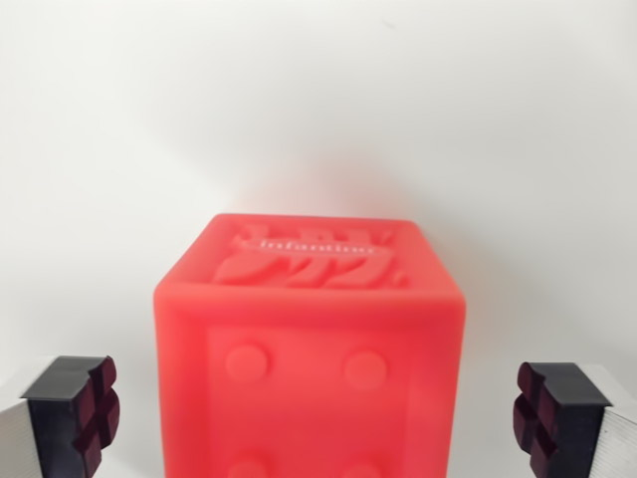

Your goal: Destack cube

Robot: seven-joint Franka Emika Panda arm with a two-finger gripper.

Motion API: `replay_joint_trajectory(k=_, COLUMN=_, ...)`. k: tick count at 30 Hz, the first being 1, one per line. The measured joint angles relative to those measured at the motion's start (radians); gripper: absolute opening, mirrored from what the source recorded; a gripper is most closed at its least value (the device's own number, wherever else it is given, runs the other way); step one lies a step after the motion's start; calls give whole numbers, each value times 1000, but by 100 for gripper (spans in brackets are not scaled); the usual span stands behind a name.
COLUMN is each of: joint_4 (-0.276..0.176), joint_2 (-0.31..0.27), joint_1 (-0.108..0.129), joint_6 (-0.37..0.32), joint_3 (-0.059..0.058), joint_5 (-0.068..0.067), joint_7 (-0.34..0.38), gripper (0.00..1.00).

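Observation:
A red cube fills the lower middle of the wrist view, with raised lettering on its top face and round studs on the face toward the camera. My gripper is open: the left finger and the right finger stand on either side of the cube, each with a gap to its walls. Nothing is held. Whatever the cube rests on is hidden below the frame.
A plain white surface lies behind and around the cube, with a faint red glow near the cube's top edge.

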Motion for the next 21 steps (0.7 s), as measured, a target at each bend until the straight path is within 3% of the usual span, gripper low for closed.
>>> replay_joint_trajectory(k=12, joint_4=-27, joint_2=-138, joint_1=-8, joint_6=-109, joint_3=11, joint_5=14, joint_7=-10, gripper=100)
replay_joint_trajectory(k=21, joint_4=-38, joint_2=-253, joint_1=-8, joint_6=-210, joint_3=13, joint_5=28, joint_7=-20, gripper=100)
